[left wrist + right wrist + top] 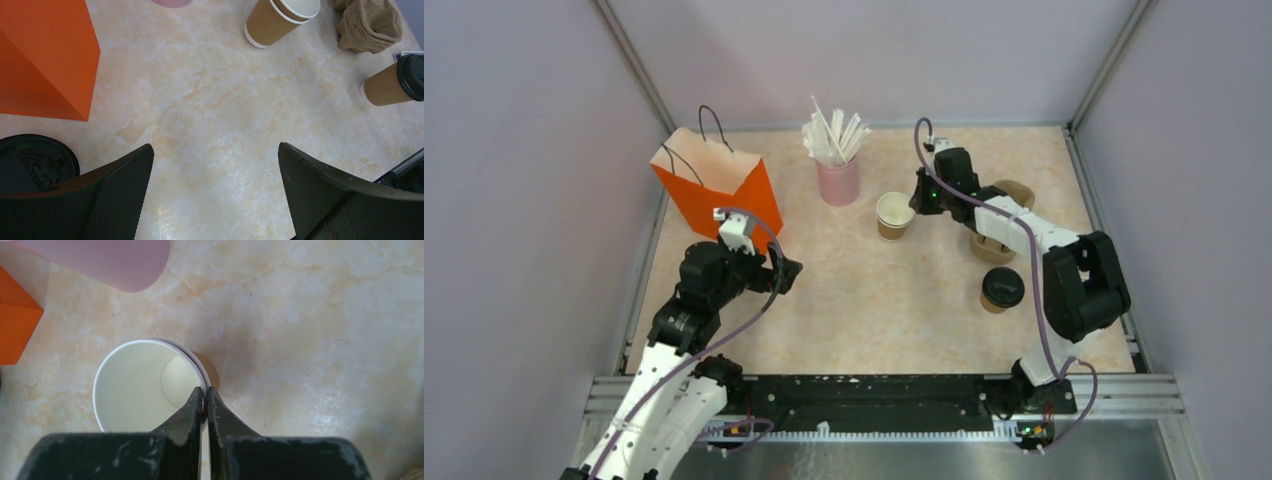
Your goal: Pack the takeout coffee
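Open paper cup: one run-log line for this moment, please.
right end effector: shut on open paper cup rim | left end effector: open, empty

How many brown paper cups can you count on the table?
3. Two nested open cups stand mid-table, one rim pinched by the jaws of the right gripper; the lidded cup stands right of them, nearer the front. A black lid beside the orange bag may top a hidden fourth.
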Tool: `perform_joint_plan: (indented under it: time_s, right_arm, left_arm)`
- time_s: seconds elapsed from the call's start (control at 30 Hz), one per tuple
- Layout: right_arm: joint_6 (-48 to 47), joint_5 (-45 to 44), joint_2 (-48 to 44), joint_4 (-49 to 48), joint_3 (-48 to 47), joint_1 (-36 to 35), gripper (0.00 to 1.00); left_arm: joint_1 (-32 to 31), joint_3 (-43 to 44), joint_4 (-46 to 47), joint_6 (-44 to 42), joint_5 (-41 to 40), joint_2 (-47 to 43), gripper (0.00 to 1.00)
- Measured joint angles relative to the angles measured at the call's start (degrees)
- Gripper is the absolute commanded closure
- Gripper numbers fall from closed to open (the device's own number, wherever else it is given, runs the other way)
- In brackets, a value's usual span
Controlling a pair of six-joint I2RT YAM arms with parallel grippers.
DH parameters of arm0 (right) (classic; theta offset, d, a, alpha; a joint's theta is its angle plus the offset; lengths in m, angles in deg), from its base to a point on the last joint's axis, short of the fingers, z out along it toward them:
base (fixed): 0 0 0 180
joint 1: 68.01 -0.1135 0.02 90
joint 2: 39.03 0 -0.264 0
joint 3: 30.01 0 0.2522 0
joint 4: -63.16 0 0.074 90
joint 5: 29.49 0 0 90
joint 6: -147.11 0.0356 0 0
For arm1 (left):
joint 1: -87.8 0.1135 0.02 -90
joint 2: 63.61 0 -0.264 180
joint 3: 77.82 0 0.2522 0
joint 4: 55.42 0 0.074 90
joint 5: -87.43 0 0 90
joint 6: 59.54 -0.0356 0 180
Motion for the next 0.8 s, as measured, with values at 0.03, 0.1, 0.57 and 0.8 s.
perform_joint_plan:
  time_s: [0.03,0.1,0.57,0.8]
  right_arm:
    - [-0.22,0.02,0.02,0.17,-0.48,0.00,1.00]
    - [-0.46,0.04,0.02,0.66,-1.31,0.00,1.00]
    - [-0.28,-0.13,0.94,3.04,-4.92,0.00,1.00]
    - [-1.05,-0.02,2.03,4.02,-5.86,0.00,1.00]
  left_arm:
    - [0.00,0.00,0.00,0.00,0.00,0.00,0.01]
    - [0.00,0.00,0.00,0.00,0.02,0.00,0.01]
    - [0.00,-0.02,0.02,-0.07,1.51,0.15,0.04]
    - [0.00,-0.02,0.09,-0.35,2.67,0.44,0.04]
